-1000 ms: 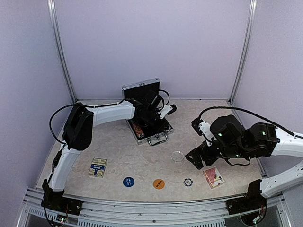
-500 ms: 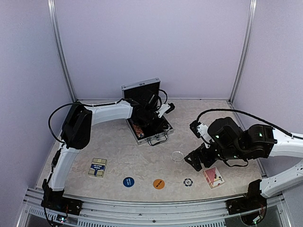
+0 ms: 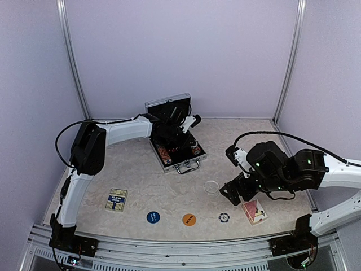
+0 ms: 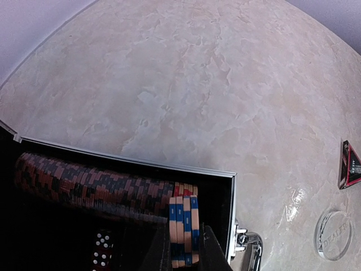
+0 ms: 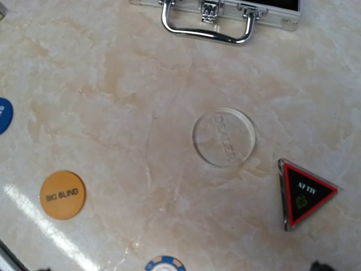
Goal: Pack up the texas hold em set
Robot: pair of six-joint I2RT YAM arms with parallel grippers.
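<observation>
Seen from above, the silver briefcase lies open at the far middle of the worktop, my left jaws over it. Only my left wrist camera shows them pinching a short stack of blue-striped chips beside the red-and-black chip row. My right jaws hang spread above the clear disc, their tips barely in the wrist view. The dark triangle is hidden beneath my right arm from above. The blue deck and red deck lie near the front.
</observation>
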